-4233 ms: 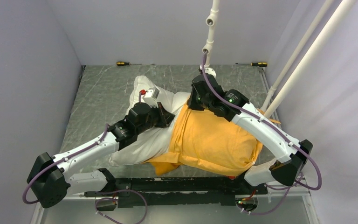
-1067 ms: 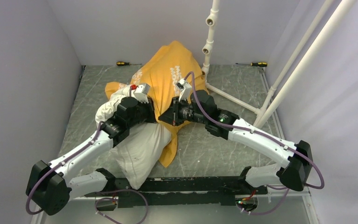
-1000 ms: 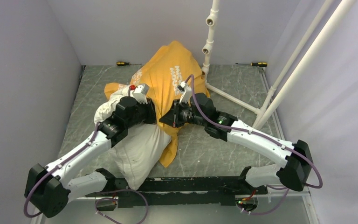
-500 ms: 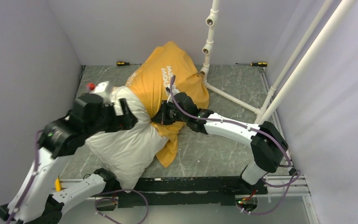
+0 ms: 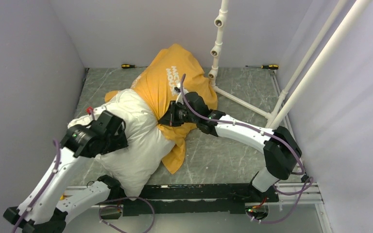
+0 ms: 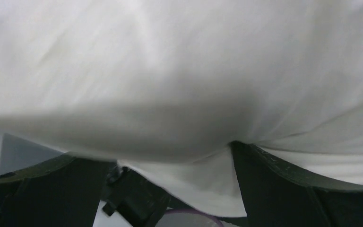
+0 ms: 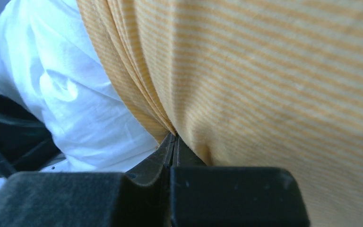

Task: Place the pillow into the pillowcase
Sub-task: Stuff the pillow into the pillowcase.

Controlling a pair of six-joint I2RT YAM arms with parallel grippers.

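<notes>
Top external shows the pillow (image 5: pixel 136 143) running from 7 to 1 o'clock into the pillowcase (image 5: pixel 175 85), the right gripper (image 7: pixel 174 142) clamped on orange fabric and the left gripper (image 5: pixel 118 137) spread wide against the pillow.

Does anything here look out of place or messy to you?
The pillow is only partly in: its white near half sticks out of the orange pillowcase, which is bunched around the far end. A left screwdriver and a right screwdriver lie loose by the back wall.
</notes>
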